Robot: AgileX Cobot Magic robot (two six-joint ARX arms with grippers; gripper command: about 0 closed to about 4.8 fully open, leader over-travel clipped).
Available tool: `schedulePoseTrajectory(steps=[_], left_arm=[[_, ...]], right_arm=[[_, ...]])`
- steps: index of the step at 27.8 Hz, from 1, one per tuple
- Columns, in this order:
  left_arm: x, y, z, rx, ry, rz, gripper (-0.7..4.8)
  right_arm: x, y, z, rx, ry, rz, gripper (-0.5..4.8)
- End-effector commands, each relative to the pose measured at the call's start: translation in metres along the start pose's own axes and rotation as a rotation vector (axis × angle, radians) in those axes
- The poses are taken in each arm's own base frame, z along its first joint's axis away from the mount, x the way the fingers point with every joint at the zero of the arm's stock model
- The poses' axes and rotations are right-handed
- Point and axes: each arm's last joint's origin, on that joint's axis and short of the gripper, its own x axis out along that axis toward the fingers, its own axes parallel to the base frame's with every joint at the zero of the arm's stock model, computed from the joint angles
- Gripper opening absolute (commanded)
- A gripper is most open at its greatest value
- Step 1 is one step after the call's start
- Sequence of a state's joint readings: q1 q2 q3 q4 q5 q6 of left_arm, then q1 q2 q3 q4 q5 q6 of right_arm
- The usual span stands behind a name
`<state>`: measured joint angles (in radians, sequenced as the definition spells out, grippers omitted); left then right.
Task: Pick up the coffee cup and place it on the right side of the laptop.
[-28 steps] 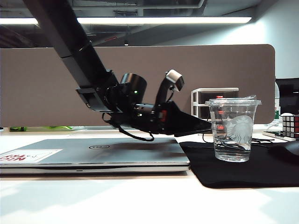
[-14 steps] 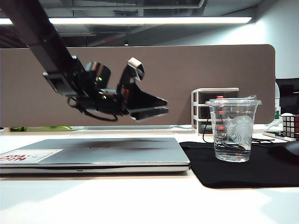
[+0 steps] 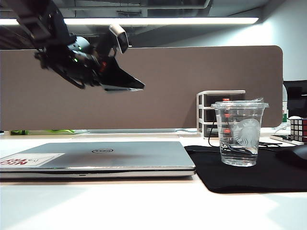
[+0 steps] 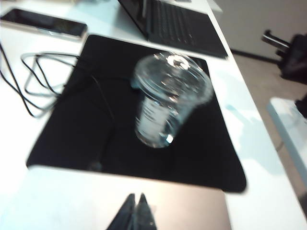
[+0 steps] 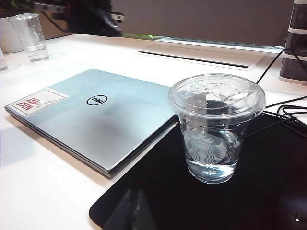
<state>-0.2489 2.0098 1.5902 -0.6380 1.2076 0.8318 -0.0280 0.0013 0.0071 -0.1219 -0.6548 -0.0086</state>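
Observation:
The coffee cup (image 3: 239, 134), clear plastic with a flat lid and a white siren logo, stands upright on the black mat (image 3: 259, 178) just right of the closed silver laptop (image 3: 110, 155). My left gripper (image 3: 141, 87) hangs high above the laptop, well left of the cup, shut with nothing in it. Its wrist view shows the shut fingertips (image 4: 135, 196) over the laptop lid (image 4: 187, 208), with the cup (image 4: 168, 100) beyond on the mat (image 4: 72, 120). My right gripper (image 5: 134, 190) is shut and empty, raised in front of the mat, short of the cup (image 5: 213, 129).
A brown partition (image 3: 192, 86) closes the back. A small drawer unit (image 3: 211, 110) and a Rubik's cube (image 3: 298, 128) stand behind the mat. Cables (image 4: 33, 76), a phone (image 4: 43, 21) and an open black laptop (image 4: 177, 21) lie past it. Another clear cup (image 5: 29, 36) stands far off.
My left gripper has drawn back from beside the cup, rising and moving left over the laptop, and its jaws have gone from open to shut. The cup has stayed on the mat.

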Motion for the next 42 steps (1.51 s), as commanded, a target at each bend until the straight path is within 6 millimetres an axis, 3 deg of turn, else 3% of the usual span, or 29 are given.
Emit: schedulePoseTrajectory(steps=[1,8,20,27,31,33,42], left_arm=[[-0.008,-0.017,0.005,-0.012,0.106,0.037,-0.05],[-0.030,-0.059,0.017,0.031,0.128,0.087,-0.05],[-0.075,-0.120,0.045,0.028,0.147,0.359,-0.05],[-0.098,-0.159,0.060,-0.028,0.185,0.711,-0.05],[-0.104,-0.182,0.062,-0.060,0.137,0.823,-0.05],[-0.108,-0.209,0.057,-0.052,0.092,0.887,-0.05],[-0.110,-0.281,0.013,0.022,-0.127,1.140,-0.05]], right_arm=[[0.000,0.000,-0.001,-0.010,-0.008,-0.001,-0.01],[0.000,0.000,-0.001,-0.009,-0.007,0.000,-0.01],[0.000,0.000,-0.001,-0.007,-0.007,0.004,-0.01],[0.000,0.000,-0.001,0.003,-0.007,0.004,-0.01],[0.000,0.000,-0.001,0.003,-0.007,0.004,-0.01],[0.000,0.000,-0.001,0.003,-0.007,0.005,-0.01],[0.000,0.000,-0.001,0.002,-0.007,0.004,-0.01]])
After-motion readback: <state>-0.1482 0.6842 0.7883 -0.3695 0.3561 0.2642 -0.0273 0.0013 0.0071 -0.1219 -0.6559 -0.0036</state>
